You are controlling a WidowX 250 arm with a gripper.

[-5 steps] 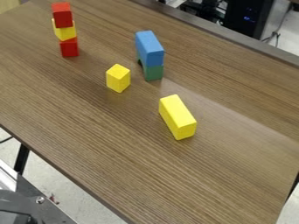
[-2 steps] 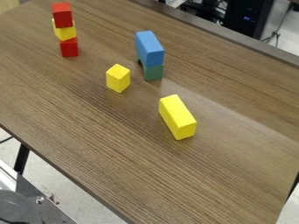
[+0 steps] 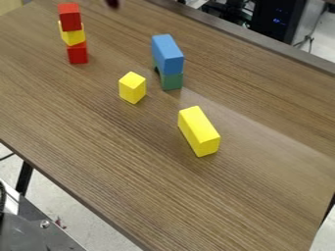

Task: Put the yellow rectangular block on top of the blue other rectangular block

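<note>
At the top edge, a small dark, blurred part of the gripper (image 3: 112,3) shows, far behind the blocks and right of the red-topped stack. The yellow rectangular block (image 3: 198,131) lies on its long side near the middle of the table. Behind it and to the left, the blue rectangular block (image 3: 167,54) rests on a green block (image 3: 171,81). Nothing sits on the blue block's top.
A smaller yellow block (image 3: 132,87) stands left of the green one. At the upper left is a stack with a red block (image 3: 69,16) on top, yellow in the middle and red below. The brown table (image 3: 131,162) has its front edge running diagonally at lower left.
A dark part of the gripper has come into view at the top edge. A dark shape at the lower left corner has shifted. The blocks have not moved.
</note>
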